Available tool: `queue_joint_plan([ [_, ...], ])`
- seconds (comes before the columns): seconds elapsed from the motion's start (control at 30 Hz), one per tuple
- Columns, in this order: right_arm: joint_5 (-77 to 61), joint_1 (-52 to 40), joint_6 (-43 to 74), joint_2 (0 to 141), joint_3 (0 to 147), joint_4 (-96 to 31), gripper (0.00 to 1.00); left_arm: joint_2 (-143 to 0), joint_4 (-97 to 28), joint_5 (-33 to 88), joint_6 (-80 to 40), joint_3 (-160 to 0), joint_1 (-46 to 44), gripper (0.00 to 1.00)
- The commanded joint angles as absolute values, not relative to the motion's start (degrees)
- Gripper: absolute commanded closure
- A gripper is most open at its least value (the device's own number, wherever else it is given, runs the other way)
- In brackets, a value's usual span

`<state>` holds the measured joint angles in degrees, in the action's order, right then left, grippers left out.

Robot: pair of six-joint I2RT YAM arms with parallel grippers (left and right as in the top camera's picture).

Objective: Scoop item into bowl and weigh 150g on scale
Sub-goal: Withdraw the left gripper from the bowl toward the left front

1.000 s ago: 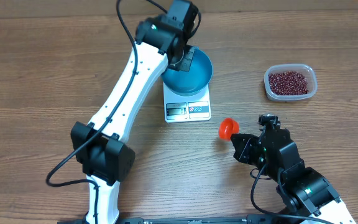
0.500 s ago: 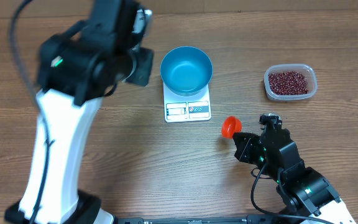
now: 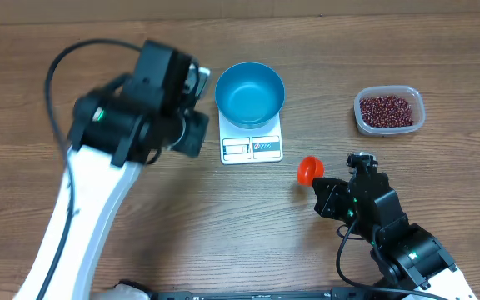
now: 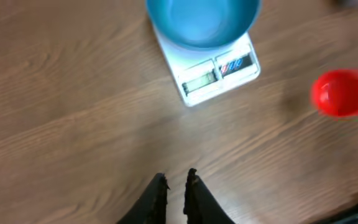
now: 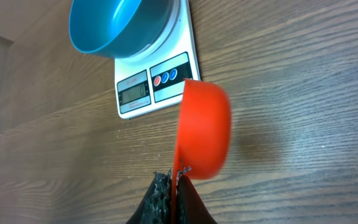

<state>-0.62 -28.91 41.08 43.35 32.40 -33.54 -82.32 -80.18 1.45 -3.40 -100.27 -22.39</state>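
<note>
Right pincer [image 5: 174, 182] clenches the red scoop [image 5: 204, 127] by its handle, ready for the beans [image 3: 386, 109] in the clear tub [image 3: 418, 117] near the bench's far right edge. Blue bowl [image 3: 250, 90] sits empty on the scale [image 3: 252, 148] for weighing. Left pincer [image 4: 174, 186] hangs barely parted, empty.

A brown wooden desk [image 3: 223, 225] fills the view, its grain running from 9 to 3 o'clock. A paler strip [image 3: 390, 5] borders it at 12 o'clock. The light is even.
</note>
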Motion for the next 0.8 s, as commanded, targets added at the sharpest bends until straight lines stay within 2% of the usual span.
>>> queue_joint_plan([
  [0.0,-0.3,-28.8,40.5,43.3,33.6,-33.2,0.96,-69.0,-76.4,3.0,-2.8,-92.0,-22.5,0.79],
  [0.07,-0.3,-28.8,40.4,43.3,33.6,-33.2,0.96,-64.0,-73.5,3.0,-2.8,-86.3,-22.5,0.59],
  [0.1,-0.3,-28.8,40.5,43.3,33.6,-33.2,0.96,-62.5,-72.3,3.0,-2.8,-84.3,-22.5,0.53],
  [0.13,-0.3,-28.8,40.5,43.3,33.6,-33.1,0.96,-61.1,-70.8,2.9,-2.8,-82.1,-22.5,0.19],
  [0.17,-0.3,-28.8,40.5,43.3,33.6,-33.0,0.96,-60.4,-69.8,2.8,-2.8,-80.6,-22.5,0.00],
  [0.5,-0.3,-28.8,40.7,43.3,33.6,-32.9,0.96,-66.2,-70.2,1.3,-2.3,-77.8,-22.5,0.00],
  [0.77,-0.3,-28.8,42.2,43.3,33.6,-32.2,0.96,-69.5,-66.1,7.0,10.6,-77.9,-22.5,0.00],
])
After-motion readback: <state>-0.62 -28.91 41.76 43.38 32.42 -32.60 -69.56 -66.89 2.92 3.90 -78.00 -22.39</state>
